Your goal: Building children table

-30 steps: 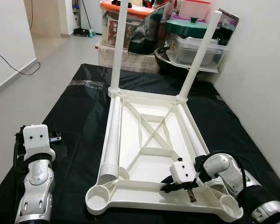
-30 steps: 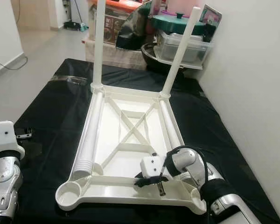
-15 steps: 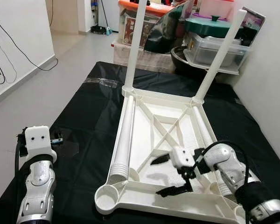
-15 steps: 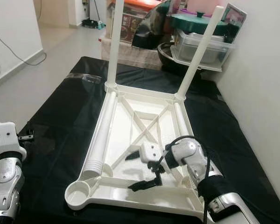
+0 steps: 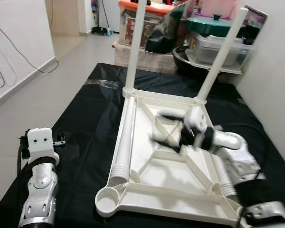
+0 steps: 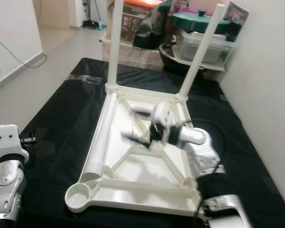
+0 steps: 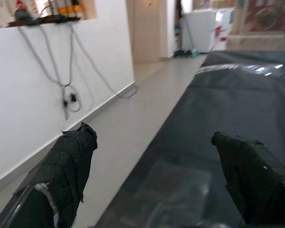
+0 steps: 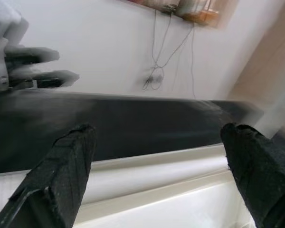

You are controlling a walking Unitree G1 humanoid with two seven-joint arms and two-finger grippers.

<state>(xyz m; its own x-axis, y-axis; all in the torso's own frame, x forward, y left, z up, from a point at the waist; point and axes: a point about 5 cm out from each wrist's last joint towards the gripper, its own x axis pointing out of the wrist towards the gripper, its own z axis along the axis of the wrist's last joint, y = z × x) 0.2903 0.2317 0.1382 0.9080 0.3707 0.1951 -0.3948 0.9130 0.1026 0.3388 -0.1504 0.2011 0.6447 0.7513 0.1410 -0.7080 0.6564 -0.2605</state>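
Children's table [image 5: 171, 166] lies upside down on a black cloth [image 5: 85, 123], over a raised table top, running from near edge to far edge at about the middle. Two legs already stand upright in the far corner sockets: far-left leg [image 5: 135, 47], far-right leg [image 5: 221, 57]. A loose leg [image 5: 124, 137] lies flat along the frame's left rail, ribbed end toward the near-left socket [image 5: 107, 203], which stands empty. A second loose leg [image 5: 223, 173] seems to lie along the right rail, partly behind the arm; its near-right socket cannot be made out.

Step in hand, as I judge it: fitting the remaining two legs. About half done.

Right pincer [image 5: 173, 127] hovers over the cross-brace near the frame's middle, blurred with motion; forearm reaches in from the near-right corner, wrist turned toward the left rail. Fingers spread wide in the right wrist view, one fingertip [image 8: 69, 166] well apart from the other, nothing between them, the left rail's leg just below.

Left pincer [image 7: 152, 190] parked off the near-left edge of the cloth, pointing forward, fingers wide apart, empty.

Next move likely calls for closing on a loose leg near its middle, lifting it and standing its ribbed end into an empty near socket.
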